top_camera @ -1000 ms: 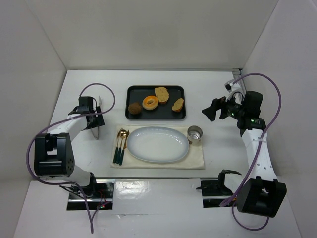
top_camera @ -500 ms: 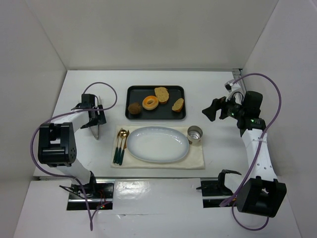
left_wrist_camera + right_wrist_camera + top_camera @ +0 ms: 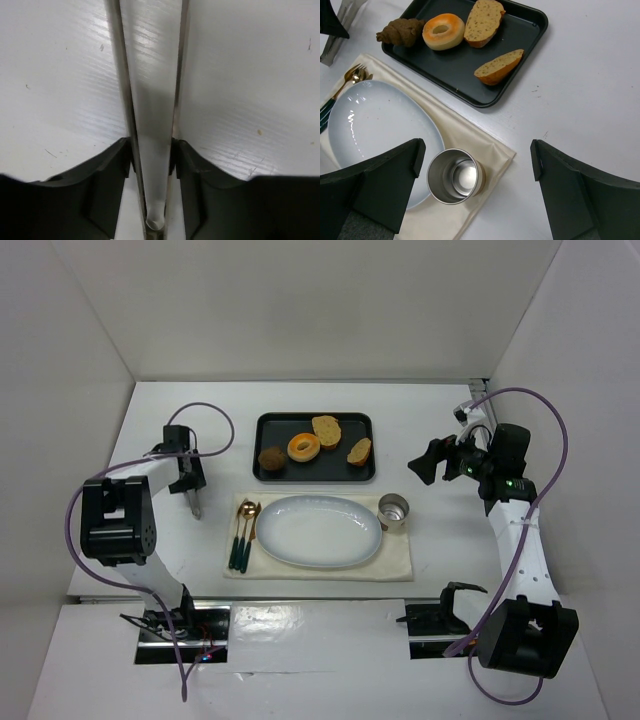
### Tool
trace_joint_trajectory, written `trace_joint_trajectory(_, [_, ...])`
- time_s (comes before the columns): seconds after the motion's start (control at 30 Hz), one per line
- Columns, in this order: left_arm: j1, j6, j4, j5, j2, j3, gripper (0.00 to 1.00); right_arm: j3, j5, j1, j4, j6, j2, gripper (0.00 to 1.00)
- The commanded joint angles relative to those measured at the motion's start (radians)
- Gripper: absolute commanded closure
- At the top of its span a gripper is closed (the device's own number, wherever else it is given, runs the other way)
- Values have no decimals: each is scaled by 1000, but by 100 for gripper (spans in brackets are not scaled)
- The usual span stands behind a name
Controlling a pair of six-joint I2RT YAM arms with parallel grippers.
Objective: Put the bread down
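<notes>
Flanking the bread [image 3: 304, 447] — lump [image 3: 271, 458], toast [image 3: 326, 430]; left gripper [image 3: 152, 150] clasps tongs [image 3: 194, 502].

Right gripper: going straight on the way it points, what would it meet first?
Probably the black tray, near the small toast slice; height is unclear, so the table could come first.

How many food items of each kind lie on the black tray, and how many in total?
ring-shaped bun: 1
bread slices: 2
dark brown lump: 1
Total: 4
</notes>
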Motion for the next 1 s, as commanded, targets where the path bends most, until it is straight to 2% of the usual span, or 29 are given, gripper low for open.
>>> trace_joint_trajectory(0.0, [5, 2, -24, 32, 17, 20, 46, 39, -5, 6, 1, -13, 0, 0])
trace_joint_trajectory(0.03, [5, 2, -24, 32, 17, 20, 58, 39, -5, 6, 1, -13, -9, 0])
trace_joint_trajectory(0.1, [5, 2, -33, 43, 1, 20, 71, 39, -5, 6, 1, -13, -9, 0])
trace_joint_trajectory(0.13, [5, -7, -33, 52, -11, 20, 80, 39, -5, 6, 1, -13, -9, 0])
trace_joint_trajectory(0.17, [5, -7, -33, 63, -25, 20, 96, 39, -5, 6, 1, -13, -9, 0])
trace_joint_trajectory(0.2, [5, -16, -33, 72, -60, 20, 100, 39, -5, 6, 1, -13, -9, 0])
trace_joint_trajectory(0.23, [-5, -16, -33, 84, -83, 20, 100, 39, -14, 6, 1, -13, -9, 0])
trace_joint_trajectory(0.47, [-168, -50, -127, 193, -284, 119, 100, 39, -23, 6, 1, -13, -18, 0])
trace_joint_trajectory(0.53, [-200, -50, -156, 276, -296, 155, 100, 39, -23, 6, 1, -13, -18, 0])
trace_joint_trajectory(0.6, [-235, -59, -209, 389, -298, 221, 92, 39, -23, 6, 1, -13, -18, 0])
trace_joint_trajectory(0.67, [-260, -59, -242, 444, -287, 264, 83, 39, -23, 6, 1, -13, -18, 0])
trace_joint_trajectory(0.7, [-289, -59, -242, 466, -287, 287, 73, 39, -23, 6, 1, -13, -18, 0])
trace_joint_trajectory(0.77, [-321, -71, -251, 504, -287, 308, 63, 39, -23, 6, 1, -13, -18, 0])
trace_joint_trajectory(0.97, [-429, -71, -276, 561, -255, 385, 47, 39, -23, 6, 1, -13, -18, 0])
